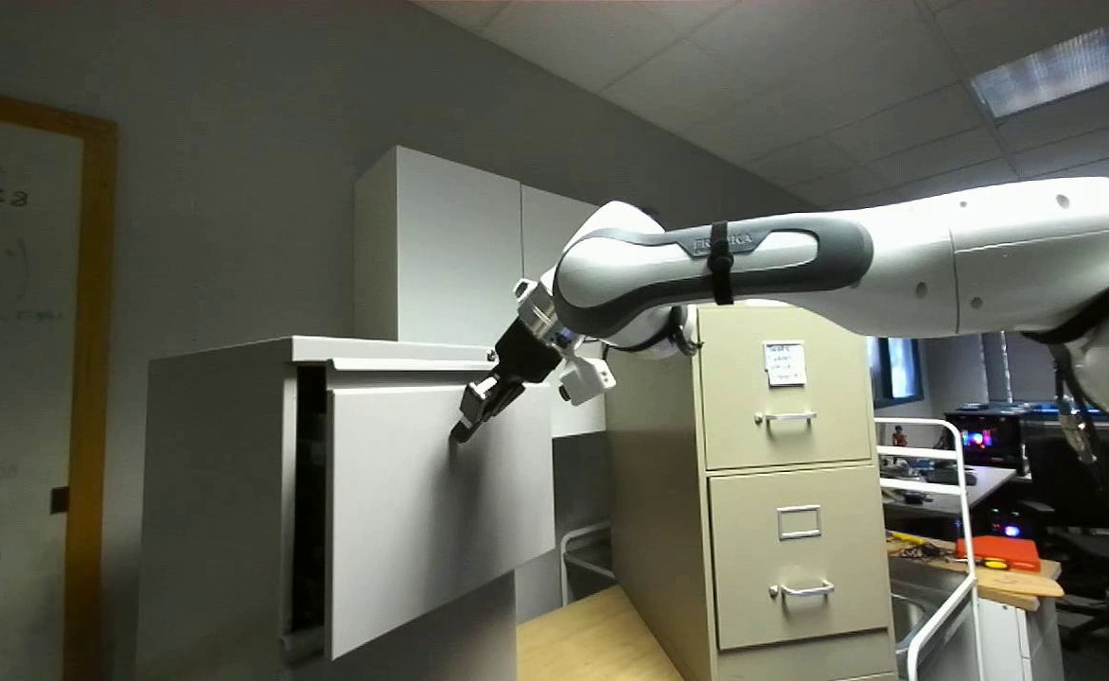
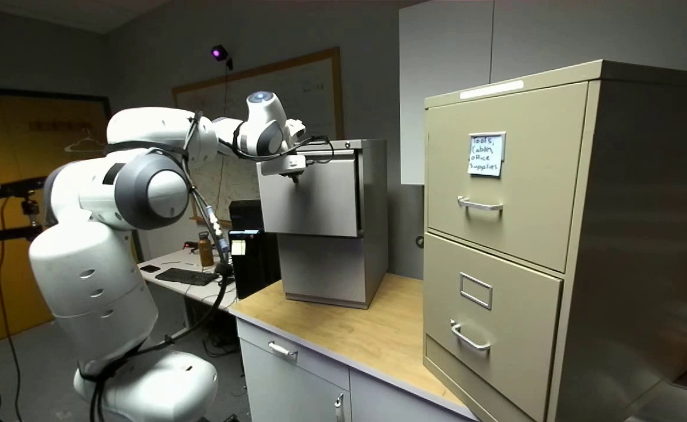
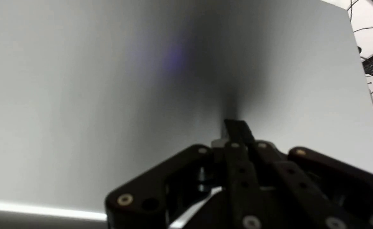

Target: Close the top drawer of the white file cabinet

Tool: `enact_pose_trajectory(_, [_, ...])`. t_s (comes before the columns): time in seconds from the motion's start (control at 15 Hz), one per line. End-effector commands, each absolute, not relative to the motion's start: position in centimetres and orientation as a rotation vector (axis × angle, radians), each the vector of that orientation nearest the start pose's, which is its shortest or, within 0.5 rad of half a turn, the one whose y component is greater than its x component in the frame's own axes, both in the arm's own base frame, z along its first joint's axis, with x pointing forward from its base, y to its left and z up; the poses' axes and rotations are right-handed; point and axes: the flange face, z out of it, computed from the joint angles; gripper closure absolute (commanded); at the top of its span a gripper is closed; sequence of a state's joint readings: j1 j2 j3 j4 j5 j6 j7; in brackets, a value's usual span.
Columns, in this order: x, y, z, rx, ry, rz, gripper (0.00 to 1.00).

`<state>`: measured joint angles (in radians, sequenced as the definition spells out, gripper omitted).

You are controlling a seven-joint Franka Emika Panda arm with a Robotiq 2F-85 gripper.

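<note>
Grey, matte wall backs the scene. From left to right in an exterior view I record: a wood-framed whiteboard; the white file cabinet, boxy metal with a thin top lip; its top drawer, left of centre, standing partly out, front smooth, flat and rectangular; my black gripper at centre, fingers together in the wrist view with nothing between them; a beige cabinet with bar handles. That drawer front faces forward and toward the right of the frame, its long axis level across the cabinet's width. The gripper points lower left, tips at the front; contact I cannot confirm. Obstructions: the whiteboard is cut by the left edge, the drawer's interior is too dark to read, the white cupboard is partly covered by my arm, and the arm runs off the right edge.
</note>
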<state>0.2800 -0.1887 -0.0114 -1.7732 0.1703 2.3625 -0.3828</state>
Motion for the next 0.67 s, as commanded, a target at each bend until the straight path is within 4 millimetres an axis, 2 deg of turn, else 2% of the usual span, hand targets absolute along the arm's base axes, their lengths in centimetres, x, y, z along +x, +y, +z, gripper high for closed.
enact_pose_trajectory(0.0, [56.5,15.5,73.7,-2.707,-0.776,-1.155,0.99])
enact_pose_trajectory(0.33, [60.6,15.8,73.3,-2.717,-0.770,-1.126,0.99])
enact_pose_trajectory(0.6, [63.0,16.0,72.9,-2.726,-0.765,-1.117,0.99])
